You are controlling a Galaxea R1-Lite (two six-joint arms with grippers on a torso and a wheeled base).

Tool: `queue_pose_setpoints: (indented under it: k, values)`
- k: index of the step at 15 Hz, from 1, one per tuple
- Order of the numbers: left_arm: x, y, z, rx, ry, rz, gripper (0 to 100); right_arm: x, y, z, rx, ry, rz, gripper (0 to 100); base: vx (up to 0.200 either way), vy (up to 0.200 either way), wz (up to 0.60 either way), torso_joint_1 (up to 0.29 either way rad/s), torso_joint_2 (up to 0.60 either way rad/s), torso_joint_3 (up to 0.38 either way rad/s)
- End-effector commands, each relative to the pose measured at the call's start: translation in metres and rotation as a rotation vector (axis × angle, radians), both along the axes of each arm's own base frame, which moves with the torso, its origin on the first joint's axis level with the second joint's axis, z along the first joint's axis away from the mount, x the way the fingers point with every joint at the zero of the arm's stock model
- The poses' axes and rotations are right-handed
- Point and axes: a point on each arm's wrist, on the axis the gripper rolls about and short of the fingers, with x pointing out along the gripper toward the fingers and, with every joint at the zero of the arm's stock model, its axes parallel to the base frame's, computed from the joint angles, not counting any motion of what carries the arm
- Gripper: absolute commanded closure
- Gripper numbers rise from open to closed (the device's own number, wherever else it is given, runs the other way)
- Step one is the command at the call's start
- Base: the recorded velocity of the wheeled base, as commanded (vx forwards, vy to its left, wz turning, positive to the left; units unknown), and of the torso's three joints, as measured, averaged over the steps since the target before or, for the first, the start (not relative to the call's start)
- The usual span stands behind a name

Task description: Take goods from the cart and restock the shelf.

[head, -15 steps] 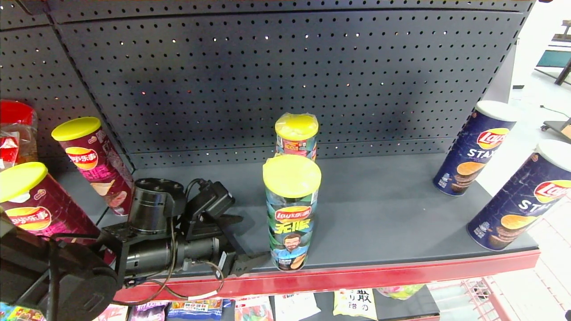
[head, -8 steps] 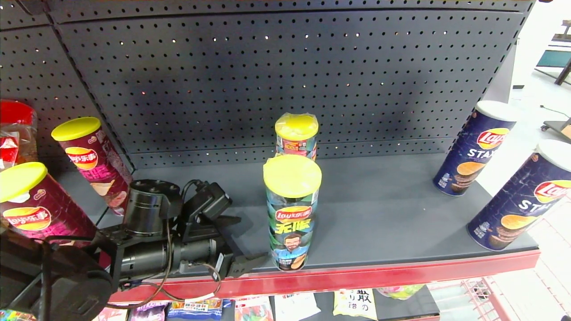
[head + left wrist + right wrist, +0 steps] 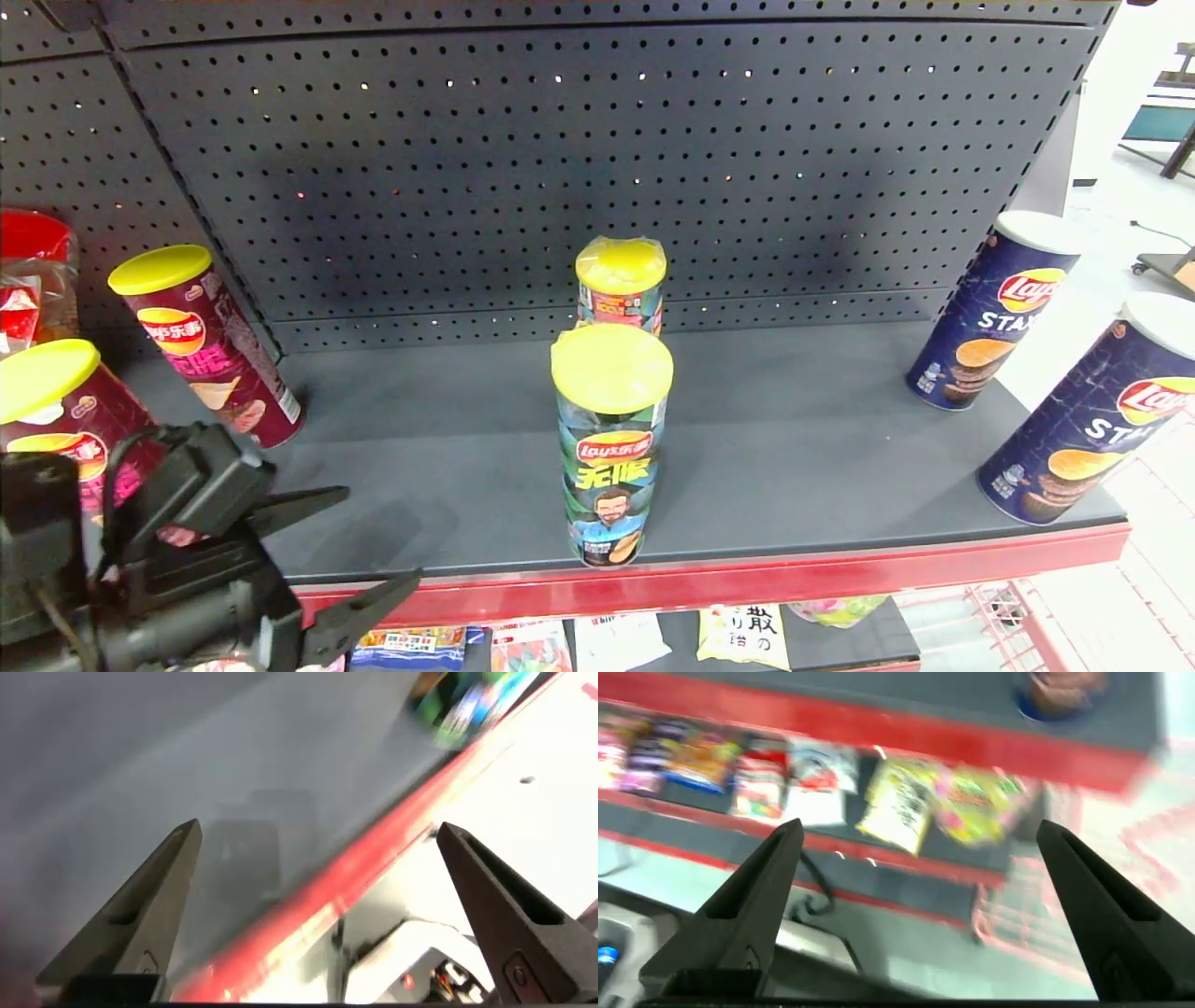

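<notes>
A green-and-blue chips can (image 3: 611, 448) with a yellow lid stands upright at the front edge of the grey shelf (image 3: 803, 439). A second one (image 3: 621, 280) stands right behind it. My left gripper (image 3: 383, 533) is open and empty at the lower left, by the shelf's red front lip (image 3: 747, 574), well left of the front can. In the left wrist view the left gripper (image 3: 320, 829) spans the red lip (image 3: 374, 849), with the can (image 3: 467, 705) blurred far off. My right gripper (image 3: 920, 826) is open and empty, low in front of the lower shelf.
Two maroon cans (image 3: 201, 336) (image 3: 56, 420) lean at the shelf's left. Two navy cans (image 3: 994, 308) (image 3: 1092, 420) stand at its right. Snack bags (image 3: 906, 803) lie on the lower shelf. A pink wire cart (image 3: 980, 607) shows at the lower right. Pegboard (image 3: 560, 168) backs the shelf.
My left arm has drawn back from beside the front can toward the lower left, off the shelf. Its fingers stay open. The cans have not moved.
</notes>
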Motion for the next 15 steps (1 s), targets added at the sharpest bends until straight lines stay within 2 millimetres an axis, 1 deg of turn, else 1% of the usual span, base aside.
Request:
queue_pose_setpoints:
  k: [1, 2, 3, 4, 5, 6, 7, 8, 9, 10, 11, 12, 13, 14, 15]
  values:
    - [-0.078, 0.037, 0.02, -0.035, -0.076, 0.237, 0, -0.017, -0.004, 0.005, 0.007, -0.072, -0.071, 0, 0.0, 0.0, 0.0, 0.0, 0.0, 0.0]
    - [-0.123, 0.048, 0.031, -0.053, -0.005, 0.33, 0, -0.025, -0.003, 0.0, -0.008, -0.07, -0.178, 0, 0.0, 0.0, 0.0, 0.0, 0.0, 0.0]
    - [-0.146, 0.052, 0.031, -0.063, 0.03, 0.352, 0, -0.027, -0.001, -0.004, -0.014, -0.064, -0.237, 0, 0.0, 0.0, 0.0, 0.0, 0.0, 0.0]
    - [-0.164, 0.055, 0.026, -0.073, 0.038, 0.364, 0, -0.028, 0.001, -0.006, -0.016, -0.064, -0.294, 0, 0.0, 0.0, 0.0, 0.0, 0.0, 0.0]
    - [-0.173, 0.058, 0.014, -0.069, 0.015, 0.416, 0, -0.027, 0.004, -0.005, -0.019, -0.059, -0.35, 0, 0.0, 0.0, 0.0, 0.0, 0.0, 0.0]
    - [-0.178, 0.06, -0.003, -0.04, -0.011, 0.516, 0, -0.026, 0.007, -0.009, -0.021, -0.045, -0.401, 0, 0.0, 0.0, 0.0, 0.0, 0.0, 0.0]
    - [-0.184, 0.062, -0.018, -0.033, -0.048, 0.568, 0, -0.026, 0.008, -0.017, -0.024, -0.029, -0.428, 0, 0.0, 0.0, 0.0, 0.0, 0.0, 0.0]
    - [-0.186, 0.063, -0.031, -0.024, -0.068, 0.608, 0, -0.028, 0.008, -0.029, -0.044, -0.042, -0.415, 0, 0.0, 0.0, 0.0, 0.0, 0.0, 0.0]
    - [-0.183, 0.063, -0.031, -0.036, -0.077, 0.609, 0, -0.027, 0.008, -0.041, -0.088, -0.036, -0.364, 0, 0.0, 0.0, 0.0, 0.0, 0.0, 0.0]
    - [-0.18, 0.062, -0.031, -0.061, -0.1, 0.595, 0, -0.025, 0.008, -0.044, -0.094, -0.034, -0.34, 0, 0.0, 0.0, 0.0, 0.0, 0.0, 0.0]
    - [-0.166, 0.059, -0.041, -0.146, -0.187, 0.542, 0, -0.017, 0.01, -0.047, -0.029, -0.109, -0.213, 0, 0.0, 0.0, 0.0, 0.0, 0.0, 0.0]
    - [-0.16, 0.057, -0.043, -0.191, -0.269, 0.496, 0, -0.013, 0.01, -0.049, -0.001, -0.138, -0.174, 0, 0.0, 0.0, 0.0, 0.0, 0.0, 0.0]
    - [-0.157, 0.056, -0.049, -0.188, -0.286, 0.479, 0, -0.011, 0.009, -0.051, -0.006, -0.159, -0.208, 0, 0.0, 0.0, 0.0, 0.0, 0.0, 0.0]
    - [-0.157, 0.057, -0.052, -0.156, -0.286, 0.504, 0, -0.007, 0.008, -0.054, -0.022, -0.202, -0.273, 0, 0.0, 0.0, 0.0, 0.0, 0.0, 0.0]
    - [-0.156, 0.057, -0.053, -0.137, -0.294, 0.527, 0, -0.001, 0.006, -0.057, -0.016, -0.281, -0.332, 0, 0.0, 0.0, 0.0, 0.0, 0.0, 0.0]
